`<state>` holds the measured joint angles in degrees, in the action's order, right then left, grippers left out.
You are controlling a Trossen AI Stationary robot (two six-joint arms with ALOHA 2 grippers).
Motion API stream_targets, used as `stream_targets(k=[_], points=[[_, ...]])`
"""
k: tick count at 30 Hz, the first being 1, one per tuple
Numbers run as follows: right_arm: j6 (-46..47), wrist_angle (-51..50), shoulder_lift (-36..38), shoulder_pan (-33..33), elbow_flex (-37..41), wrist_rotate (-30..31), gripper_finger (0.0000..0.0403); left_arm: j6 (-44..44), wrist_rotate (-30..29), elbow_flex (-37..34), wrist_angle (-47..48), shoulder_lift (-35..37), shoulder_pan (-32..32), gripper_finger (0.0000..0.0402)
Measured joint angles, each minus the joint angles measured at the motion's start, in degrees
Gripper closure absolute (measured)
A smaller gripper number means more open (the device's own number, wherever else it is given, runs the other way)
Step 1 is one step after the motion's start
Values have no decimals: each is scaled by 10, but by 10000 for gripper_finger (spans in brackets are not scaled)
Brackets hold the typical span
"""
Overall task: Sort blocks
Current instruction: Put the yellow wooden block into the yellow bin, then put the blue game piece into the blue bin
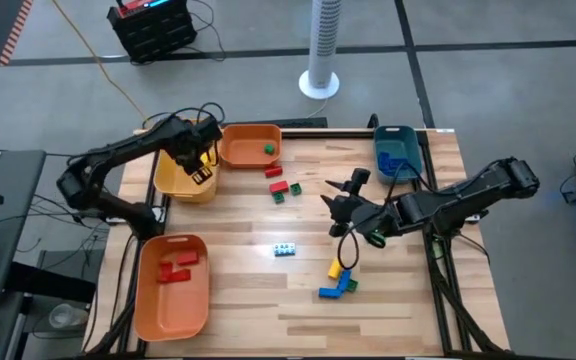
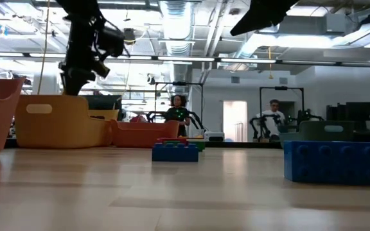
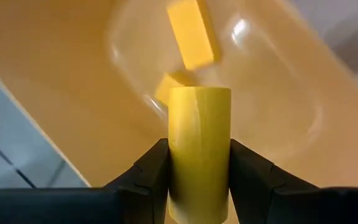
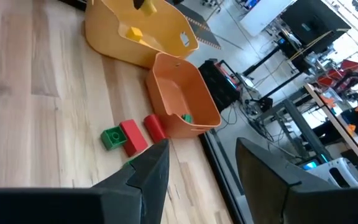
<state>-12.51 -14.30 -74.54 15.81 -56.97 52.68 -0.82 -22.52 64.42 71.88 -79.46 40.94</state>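
Across the wooden table [image 1: 268, 290], I had the left gripper [image 3: 199, 163] pinching a yellow block [image 3: 199, 149] upright, directly over the yellow bin [image 1: 173, 180] holding other yellow pieces, while the right gripper [image 1: 340, 205] hovered spread above mid-table, nearer the loose blocks.

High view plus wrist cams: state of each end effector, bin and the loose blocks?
left end effector: shut on yellow block, over yellow bin
right end effector: open, empty, above the table
yellow bin: yellow blocks inside
orange bin, far side: one green block inside
orange bin, near side: red blocks inside
teal bin: blue blocks inside
loose blocks: on the table, unsorted
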Motion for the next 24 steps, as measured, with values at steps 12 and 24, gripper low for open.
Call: stream_targets(k=[12,24], points=[[6,-1,0,3,0,0,207,1,-2,0,-9,-40,2,128],[38,0,0,-10,0,-1,207,16,-22,42,-119,10,-62,146]])
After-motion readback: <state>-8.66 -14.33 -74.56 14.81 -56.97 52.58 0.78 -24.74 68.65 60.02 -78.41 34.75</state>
